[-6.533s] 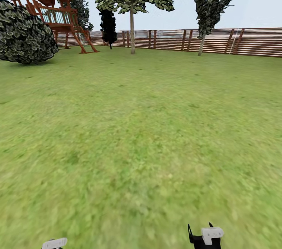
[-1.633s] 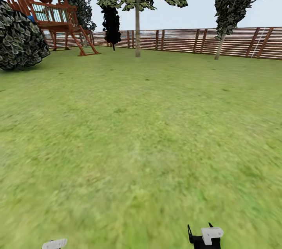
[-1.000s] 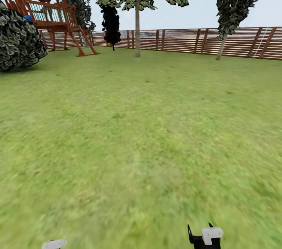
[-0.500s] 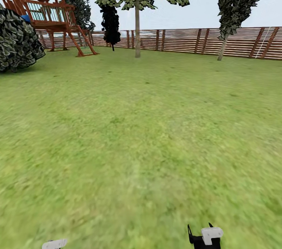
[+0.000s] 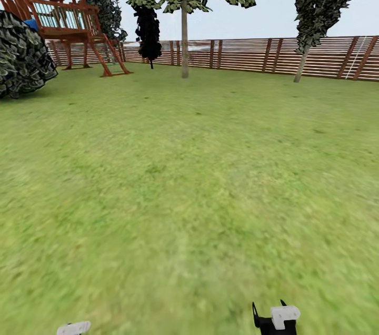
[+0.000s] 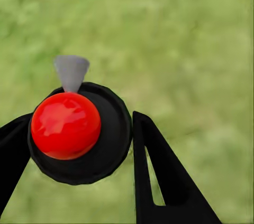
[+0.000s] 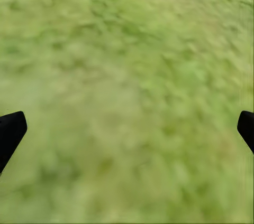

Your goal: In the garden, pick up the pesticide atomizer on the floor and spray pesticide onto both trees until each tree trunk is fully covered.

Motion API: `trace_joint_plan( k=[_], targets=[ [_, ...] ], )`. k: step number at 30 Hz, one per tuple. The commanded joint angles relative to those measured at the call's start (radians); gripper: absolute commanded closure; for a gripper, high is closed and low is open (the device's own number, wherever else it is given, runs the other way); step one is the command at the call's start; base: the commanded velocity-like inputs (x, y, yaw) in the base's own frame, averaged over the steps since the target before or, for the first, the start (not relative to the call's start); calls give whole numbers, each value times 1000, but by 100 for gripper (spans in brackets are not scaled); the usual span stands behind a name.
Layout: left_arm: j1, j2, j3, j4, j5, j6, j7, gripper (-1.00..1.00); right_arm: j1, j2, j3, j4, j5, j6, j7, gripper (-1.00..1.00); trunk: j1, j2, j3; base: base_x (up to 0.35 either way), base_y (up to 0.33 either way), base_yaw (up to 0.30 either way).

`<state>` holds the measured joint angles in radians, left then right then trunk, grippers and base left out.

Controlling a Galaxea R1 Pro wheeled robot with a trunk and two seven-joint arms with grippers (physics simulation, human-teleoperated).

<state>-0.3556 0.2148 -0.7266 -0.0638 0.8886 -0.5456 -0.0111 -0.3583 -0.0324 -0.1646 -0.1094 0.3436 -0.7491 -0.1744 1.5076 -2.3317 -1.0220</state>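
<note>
I'm holding the atomizer (image 6: 79, 134) in my left gripper (image 6: 79, 174), its two black fingers pinching the round black body on either side, with the red cap and grey nozzle pointing out over the grass, so the pickup looks done. My right gripper (image 7: 127, 129) is hanging spread wide and empty over the lawn (image 5: 189, 177). Both spraying jobs are still ahead of me, I'm judging: the nearer tree (image 5: 185, 40) is standing far off, ahead and slightly left, its pale trunk bare, and the second tree (image 5: 301, 63) is leaning far to the right by the slatted fence (image 5: 242, 53). The ground is flat, open grass. A wooden playhouse (image 5: 68, 19) and a big bush (image 5: 21, 56) are sitting far left.
</note>
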Motion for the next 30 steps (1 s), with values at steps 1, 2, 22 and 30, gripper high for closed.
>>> trace_joint_plan(
  k=[1,2,22,30],
  targets=[
    [0,0,-8,-1,10,-2,-1,100,-1,0,-6,1,11,-3,-5,-100,0,0,-1,338,0,0],
    [0,0,-8,-1,10,-2,-1,100,-1,0,-6,1,11,-3,-5,-100,0,0,-1,338,0,0],
    [0,0,-8,-1,10,-3,-1,100,-1,0,-6,1,10,-3,-5,-100,0,0,-1,338,0,0],
    [0,0,-8,-1,10,-3,-1,100,-1,0,-6,2,10,-3,-5,-100,0,0,-1,338,0,0]
  ],
)
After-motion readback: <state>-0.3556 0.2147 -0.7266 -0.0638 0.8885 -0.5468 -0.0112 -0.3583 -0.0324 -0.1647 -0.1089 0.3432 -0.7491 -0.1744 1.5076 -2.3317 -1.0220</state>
